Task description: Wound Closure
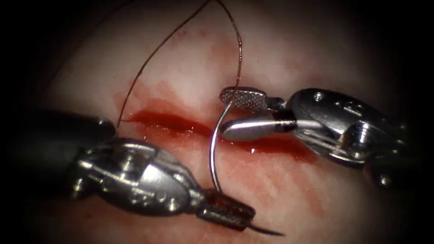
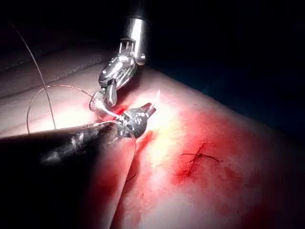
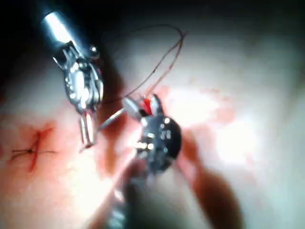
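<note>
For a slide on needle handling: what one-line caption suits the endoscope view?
Left tool grips the needle near its tip; open right tool straddles its swaged end, thread trailing above the cut.

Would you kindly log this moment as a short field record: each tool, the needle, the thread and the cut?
Left pincer: shut on the curved steel needle near its pointed end, tip sticking out beyond.
Right pincer: open around the needle's upper part, holding nothing.
Needle: arched above the cut, not in the tissue.
Thin brown thread: runs up from the needle's tail.
Red horizontal cut: open, wet with red fluid, in pale pork tissue.
</note>
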`<state>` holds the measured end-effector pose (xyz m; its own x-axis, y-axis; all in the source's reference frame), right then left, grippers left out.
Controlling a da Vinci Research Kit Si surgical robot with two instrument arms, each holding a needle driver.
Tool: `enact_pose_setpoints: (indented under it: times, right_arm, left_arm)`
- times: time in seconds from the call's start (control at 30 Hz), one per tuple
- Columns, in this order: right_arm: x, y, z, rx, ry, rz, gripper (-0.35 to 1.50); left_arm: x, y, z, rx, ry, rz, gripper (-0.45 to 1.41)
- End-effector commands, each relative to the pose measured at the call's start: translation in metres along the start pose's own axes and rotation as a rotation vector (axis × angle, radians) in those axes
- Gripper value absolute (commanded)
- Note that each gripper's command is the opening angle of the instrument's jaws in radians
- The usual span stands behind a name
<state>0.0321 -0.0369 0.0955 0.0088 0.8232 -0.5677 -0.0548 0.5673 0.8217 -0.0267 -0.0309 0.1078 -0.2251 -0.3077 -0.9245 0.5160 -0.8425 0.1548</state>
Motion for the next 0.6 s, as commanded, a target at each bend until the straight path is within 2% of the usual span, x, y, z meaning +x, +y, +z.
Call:
enact_pose_setpoints:
  times: [0.03, 0.1, 0.17, 0.2, 0.43, 0.47, 0.5, 0.53, 0.6]
  right_arm:
    - [-0.0002, 0.0001, 0.001, 0.001, 0.001, -0.001, 0.47]
    - [-0.0003, 0.0, 0.0015, 0.0, 0.002, -0.001, 0.34]
    - [-0.0003, -0.0001, 0.0018, -0.001, 0.002, -0.001, -0.18]
    - [-0.0003, -0.0001, 0.0018, -0.001, 0.002, 0.0, -0.35]
    - [0.0006, 0.0, 0.0011, -0.001, 0.004, 0.005, -0.35]
    - [0.0007, 0.0001, 0.001, 0.001, 0.004, 0.006, -0.35]
    - [0.0009, 0.0001, 0.0008, 0.002, 0.004, 0.008, -0.35]
    - [0.001, 0.0002, 0.0006, 0.004, 0.006, 0.008, -0.35]
    - [0.0013, 0.0004, 0.0003, -0.008, -0.004, 0.016, -0.35]
  left_arm:
    - [-0.0003, -0.0001, 0.0008, 0.0, 0.0, -0.001, -0.45]
    - [-0.0003, -0.0001, 0.0009, -0.002, -0.001, -0.001, -0.45]
    - [-0.0003, -0.0001, 0.0009, -0.003, -0.001, -0.001, -0.45]
    - [-0.0003, -0.0001, 0.0009, -0.003, -0.001, -0.001, -0.45]
    - [-0.0002, 0.0, 0.0007, -0.004, -0.003, 0.0, -0.45]
    - [-0.0002, -0.0001, 0.0007, 0.0, -0.007, -0.012, -0.3]
    - [-0.0002, -0.0002, 0.0006, 0.005, -0.01, -0.03, 0.19]
    - [-0.0001, -0.0003, 0.0005, 0.009, -0.015, -0.048, 0.49]
    - [-0.0001, -0.0006, 0.0003, 0.025, -0.027, -0.115, 0.86]
